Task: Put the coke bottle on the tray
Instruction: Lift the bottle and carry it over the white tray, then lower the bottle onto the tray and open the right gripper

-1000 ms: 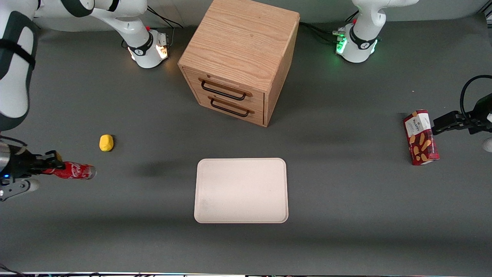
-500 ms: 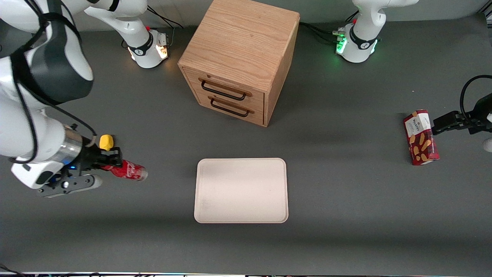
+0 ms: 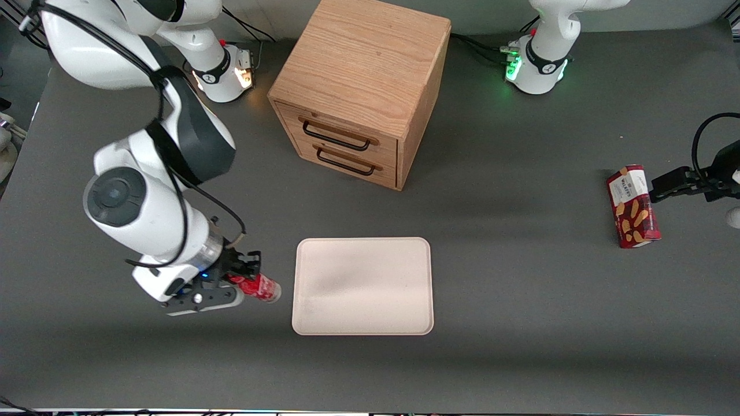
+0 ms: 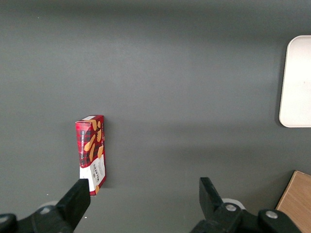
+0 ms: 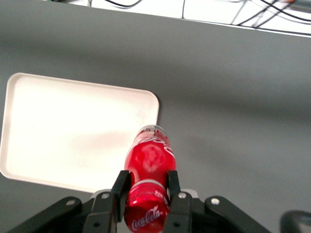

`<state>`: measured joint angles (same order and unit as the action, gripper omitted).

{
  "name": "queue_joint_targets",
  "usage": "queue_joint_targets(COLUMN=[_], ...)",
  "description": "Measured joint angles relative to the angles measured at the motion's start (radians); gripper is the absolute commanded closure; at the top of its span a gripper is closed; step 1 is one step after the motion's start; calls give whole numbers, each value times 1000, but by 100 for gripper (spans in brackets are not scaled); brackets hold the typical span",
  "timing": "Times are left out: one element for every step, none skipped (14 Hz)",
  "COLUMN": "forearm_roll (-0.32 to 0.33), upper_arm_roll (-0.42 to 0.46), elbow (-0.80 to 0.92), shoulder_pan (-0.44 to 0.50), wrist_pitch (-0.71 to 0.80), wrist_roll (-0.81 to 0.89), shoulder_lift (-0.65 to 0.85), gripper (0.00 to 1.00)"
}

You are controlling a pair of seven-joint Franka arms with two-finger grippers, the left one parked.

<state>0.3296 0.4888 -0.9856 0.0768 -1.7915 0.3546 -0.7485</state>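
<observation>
My right gripper [image 3: 245, 271] is shut on the coke bottle [image 3: 257, 287], a small slim red bottle with white script, and holds it lying sideways above the table, its clear base pointing at the tray [image 3: 362, 286]. The bottle hangs just beside the tray's short edge toward the working arm's end. In the right wrist view the gripper [image 5: 146, 187] clamps the bottle [image 5: 148, 167] near its cap end, and the pale cream tray [image 5: 73, 128] lies below, close to the bottle's base.
A wooden two-drawer cabinet [image 3: 361, 92] stands farther from the front camera than the tray. A red cookie box [image 3: 633, 206] lies toward the parked arm's end, also in the left wrist view [image 4: 91, 153].
My right arm has carried the coke bottle from the working arm's end of the table toward the tray. It now covers the yellow object that showed earlier.
</observation>
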Motion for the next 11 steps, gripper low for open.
queue_joint_targets(forearm_roll=[0,0,0,1,4,23,54,79,92,97,98], upper_arm_roll=[1,2,2,2,3,3,3,3,3,3,3], elbow=[-1,-3,-7,-10,-11,-11,-12,-12,-13,-13,-14], shoulder_pan=[2,4,8,15,25,37,50,60,65,67,66], wrist_pitch=[-28,-55,-83,-113,-140,-158,-171,-176,-179,-181,-182], wrist_roll=[2,2,2,6,17,27,39,53,62,64,64], shoulder_lift=[-20,-40,-61,-83,-106,-128,-148,-166,-180,-188,-192], gripper=[100,100,100,100,100,100,100,100,100,100,100])
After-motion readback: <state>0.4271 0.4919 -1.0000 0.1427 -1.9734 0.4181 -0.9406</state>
